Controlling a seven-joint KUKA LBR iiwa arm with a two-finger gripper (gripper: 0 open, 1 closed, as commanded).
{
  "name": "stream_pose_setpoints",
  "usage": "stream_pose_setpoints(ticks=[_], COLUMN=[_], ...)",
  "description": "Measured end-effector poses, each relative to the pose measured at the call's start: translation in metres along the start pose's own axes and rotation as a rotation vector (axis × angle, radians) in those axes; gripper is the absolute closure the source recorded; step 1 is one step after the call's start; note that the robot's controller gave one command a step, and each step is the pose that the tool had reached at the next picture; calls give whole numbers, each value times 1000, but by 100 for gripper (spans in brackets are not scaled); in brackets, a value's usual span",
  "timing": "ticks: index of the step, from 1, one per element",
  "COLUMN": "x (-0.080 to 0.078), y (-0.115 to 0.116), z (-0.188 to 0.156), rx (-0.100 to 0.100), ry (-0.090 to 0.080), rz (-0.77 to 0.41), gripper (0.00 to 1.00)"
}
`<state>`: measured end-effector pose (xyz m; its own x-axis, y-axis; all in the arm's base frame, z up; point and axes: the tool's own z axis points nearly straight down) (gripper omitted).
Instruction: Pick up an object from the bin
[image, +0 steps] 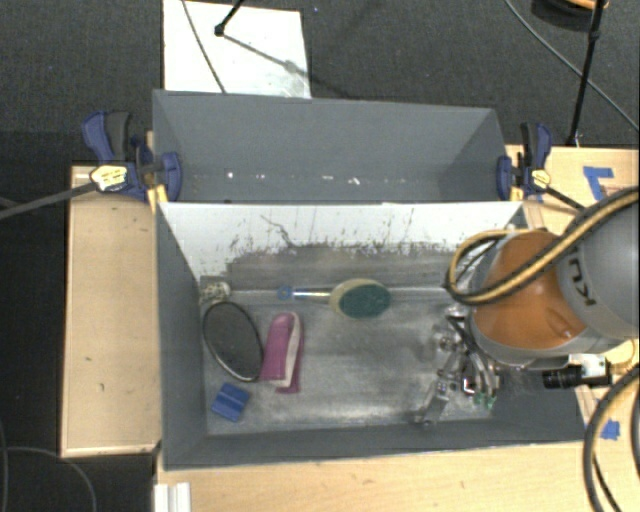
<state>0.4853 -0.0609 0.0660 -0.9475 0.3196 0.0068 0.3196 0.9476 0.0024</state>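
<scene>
The gripper, its grip impossible to tell, is seen at the grey bin's lower right, apart from a round green brush mid-frame and a pink case lower left.

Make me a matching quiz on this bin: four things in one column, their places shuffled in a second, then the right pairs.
1. blue block
2. green-headed brush
3. purple thing
4. claw

A. just to the view's right of the dark oval
B. right side of the bin, near its front
C. front left corner
D. middle, at the back

Pairs: 1-C, 2-D, 3-A, 4-B
</scene>
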Motion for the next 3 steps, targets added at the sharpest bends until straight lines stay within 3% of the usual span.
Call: stream_pose_setpoints(ticks=[1,2,3], x=[-50,-23,-61], y=[-77,51,136], z=[-95,-66,-93], rx=[6,-1,-4], ry=[-19,-5,-11], rz=[-96,-143,162], gripper=[0,0,0])
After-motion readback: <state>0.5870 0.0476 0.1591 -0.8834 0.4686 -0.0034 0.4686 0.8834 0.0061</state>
